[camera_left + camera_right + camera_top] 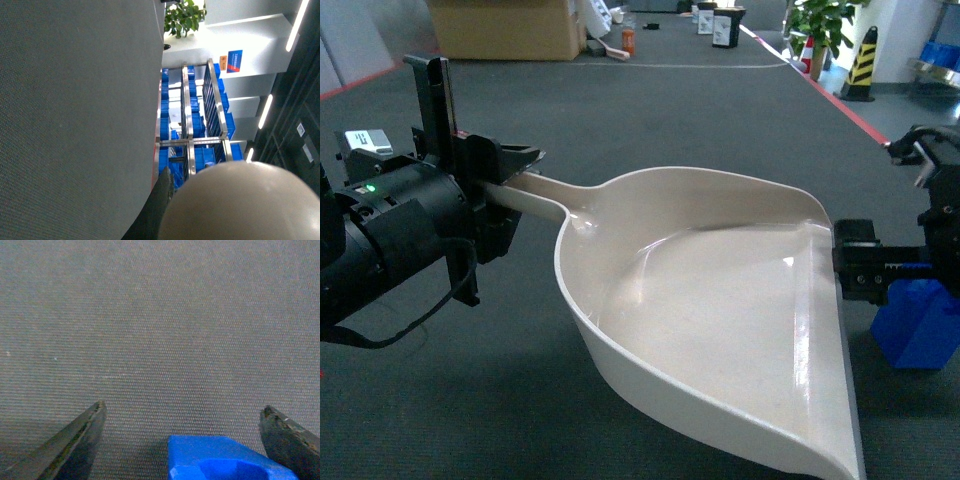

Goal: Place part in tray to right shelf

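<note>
Tray (720, 300): cream scoop, held above the grey floor (670, 110); handle pointed left, flat lip toward the right; bowl held nothing. In the left wrist view its rounded underside (245, 205) filled the lower right corner.
Left gripper (505, 195): jaws clenched on the tray handle at the left of the head view.
Part (918, 320): blue block, just right of the tray lip and outside the tray, low at the right edge of the head view. It rested on the floor.
Right gripper (182, 440): jaws spread wide on either side of the part (220, 460); fingers (75, 440) stood apart from it, nothing gripped.
Shelf (192, 125): steel rack with blue crates (197, 155), seen in the left wrist view and at the top right of the head view, well apart from the tray.
Background: cardboard box (505, 28), striped bollard (863, 62) and potted plant (825, 25) at the far edge of the floor.
</note>
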Motion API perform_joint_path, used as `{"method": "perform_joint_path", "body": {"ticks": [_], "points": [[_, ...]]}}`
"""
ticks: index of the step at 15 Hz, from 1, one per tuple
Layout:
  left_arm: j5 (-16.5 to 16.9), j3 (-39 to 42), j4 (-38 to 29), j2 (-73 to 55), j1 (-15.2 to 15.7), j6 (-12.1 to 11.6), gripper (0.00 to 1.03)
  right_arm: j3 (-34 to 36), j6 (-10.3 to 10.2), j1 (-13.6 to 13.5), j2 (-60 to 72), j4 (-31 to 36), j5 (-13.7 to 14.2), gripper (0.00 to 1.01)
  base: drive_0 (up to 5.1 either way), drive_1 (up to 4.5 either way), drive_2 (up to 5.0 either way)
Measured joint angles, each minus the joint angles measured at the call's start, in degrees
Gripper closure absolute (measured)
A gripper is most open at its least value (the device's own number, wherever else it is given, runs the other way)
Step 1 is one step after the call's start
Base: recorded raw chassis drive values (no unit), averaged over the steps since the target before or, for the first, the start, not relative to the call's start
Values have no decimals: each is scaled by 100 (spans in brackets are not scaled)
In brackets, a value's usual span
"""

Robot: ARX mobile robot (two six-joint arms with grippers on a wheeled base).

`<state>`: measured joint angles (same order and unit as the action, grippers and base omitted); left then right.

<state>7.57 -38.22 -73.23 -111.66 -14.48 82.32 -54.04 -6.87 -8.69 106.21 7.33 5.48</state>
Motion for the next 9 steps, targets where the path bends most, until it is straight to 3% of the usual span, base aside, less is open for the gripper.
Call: {"method": "perform_joint_path", "body": {"ticks": [1, 4, 6, 7, 9], "points": [[0, 2, 7, 0, 0, -63, 89, 0, -52, -35, 133, 20, 109, 23, 0, 0, 0], [15, 9, -11, 0, 2, -17, 90, 72, -85, -122, -118, 20, 254, 54, 0, 0, 0], [20, 9, -13, 0, 0, 46, 90, 284, -146, -389, -1016, 90, 205, 55, 0, 0, 0], [-39, 9, -48, 0, 11, 166, 90, 284, -247, -721, -1740, 168, 138, 55, 0, 0, 0], [-186, 7, -133, 46, 142, 494, 90, 291, -605, -935, -1998, 490, 22, 55, 0, 0, 0]]}}
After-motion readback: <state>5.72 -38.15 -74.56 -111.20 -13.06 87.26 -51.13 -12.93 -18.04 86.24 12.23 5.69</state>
